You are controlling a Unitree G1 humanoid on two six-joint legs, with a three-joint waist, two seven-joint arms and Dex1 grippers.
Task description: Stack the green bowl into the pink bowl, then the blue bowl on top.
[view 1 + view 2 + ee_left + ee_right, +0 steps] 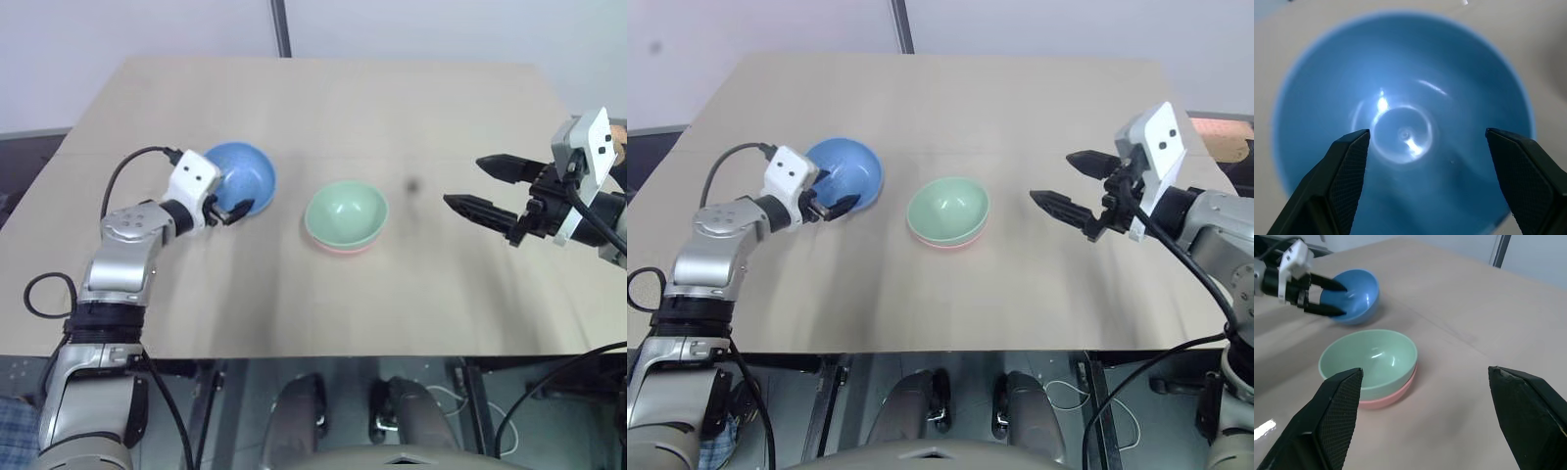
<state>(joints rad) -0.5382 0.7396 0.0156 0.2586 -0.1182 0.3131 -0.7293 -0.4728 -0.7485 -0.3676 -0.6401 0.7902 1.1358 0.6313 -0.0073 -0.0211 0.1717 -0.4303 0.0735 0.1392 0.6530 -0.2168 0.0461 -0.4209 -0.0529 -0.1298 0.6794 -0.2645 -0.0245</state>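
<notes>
While nested in pink bowl (1388, 399), green bowl (1369, 363).

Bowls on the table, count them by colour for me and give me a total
Blue bowl: 1, on its own, at the open left gripper
Green bowl: 1, nested in the pink one
Pink bowl: 1, underneath, just its rim showing
Total: 3 bowls
</notes>
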